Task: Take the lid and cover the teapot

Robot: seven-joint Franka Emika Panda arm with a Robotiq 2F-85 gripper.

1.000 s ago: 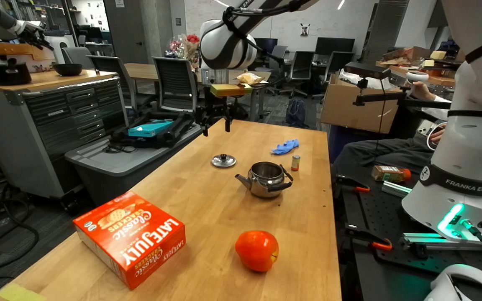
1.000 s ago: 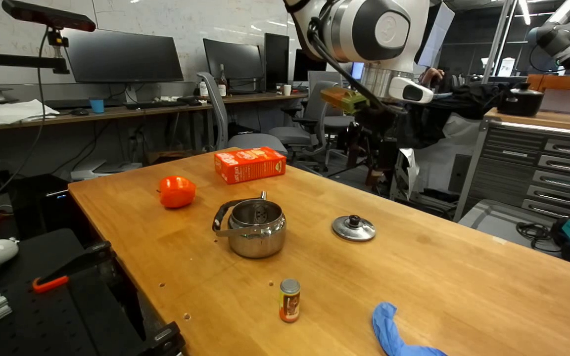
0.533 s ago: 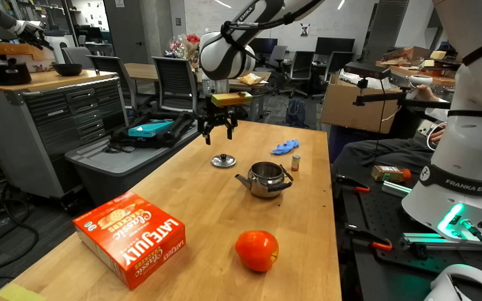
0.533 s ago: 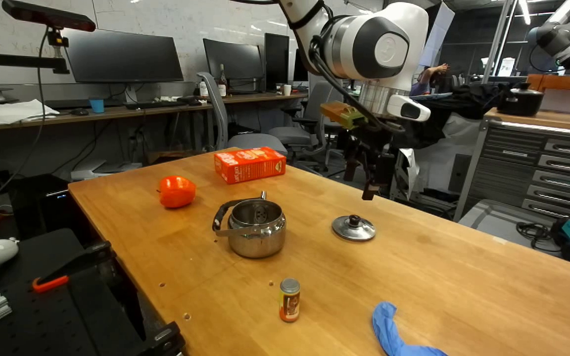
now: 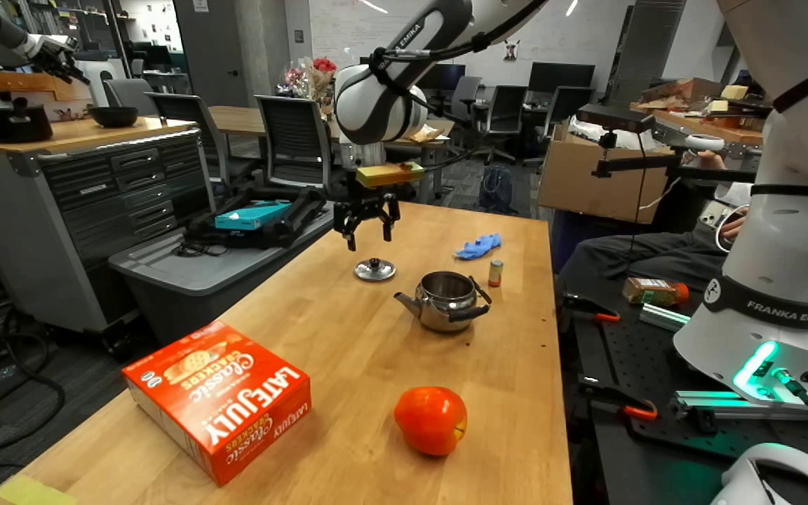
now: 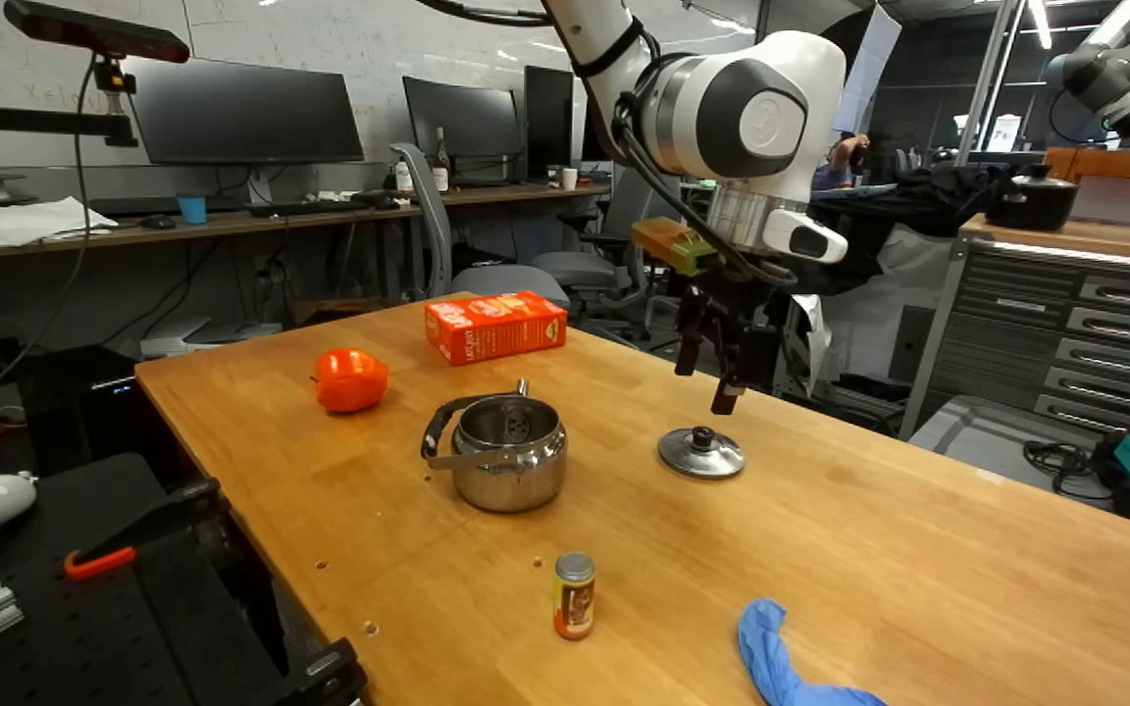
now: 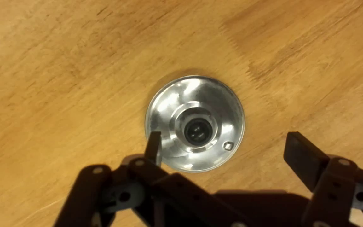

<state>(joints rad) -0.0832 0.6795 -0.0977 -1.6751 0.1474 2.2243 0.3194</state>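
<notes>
Spread gripper (image 7: 225, 146) above the silver lid (image 7: 195, 123).
In the wrist view, its dark knob (image 7: 198, 131) sits toward nine o'clock of the gripper's centre; off-centre closing might shove it.

Lid (image 6: 701, 458) silver, whitish glare patches in my wrist view; knob (image 7: 198, 131) black. Teapot (image 6: 514, 480) mirror-bright silver, handle (image 6: 436, 429) part black. My hand (image 5: 369, 243) black; arm (image 6: 746, 113) white, patched dark grey, banded black. Block (image 6: 673, 245) on arm reads to me orange-brown and yellow-green. Worktop (image 6: 643, 529) honey-tan, brown grain streaks. Box (image 5: 218, 393) red-orange, lettering white and yellowish. Ball (image 5: 431, 421) glossy red-orange. Can (image 6: 575, 598) grey-topped, label yellow, orange and dark, print too small for me. Glove (image 5: 479, 247) plain blue. Tape (image 5: 32, 493) lime-yellow. Light strip (image 5: 756, 363) glows green, whitish core.
</notes>
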